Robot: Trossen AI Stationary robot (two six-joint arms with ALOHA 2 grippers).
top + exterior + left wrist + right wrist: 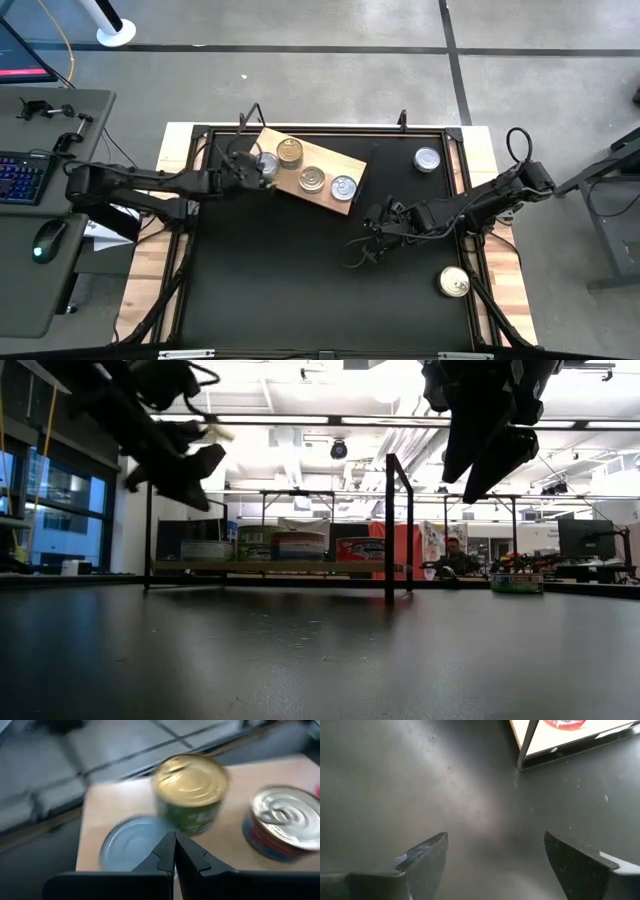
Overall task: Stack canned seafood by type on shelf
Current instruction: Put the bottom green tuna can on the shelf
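The shelf (322, 160), a light wooden board, lies slanted at the table's far left. Several cans stand on it: a silver-topped one (131, 844) at its left end, a taller gold-topped one with a green label (191, 787), another (312, 180) and a silver-topped one (343, 187). My left gripper (175, 839) is shut, its tips over the left silver-topped can. One silver-topped can (428, 159) stands on the table at the far right and a gold-topped can (454, 282) at the near right. My right gripper (495, 845) hangs open over bare table, near the shelf's right corner (525, 750). My left gripper's shut fingertips (167, 851) stand over the lid of the silver-topped can at the shelf's left end, coming slantwise from the table's left. Whether they touch the lid I cannot tell.
A black frame rims the table, with upright posts (390, 525) at the far edge. Bare black table (290, 280) lies between the shelf and the near edge. A desk with a keyboard (20, 175) and mouse stands left of the table.
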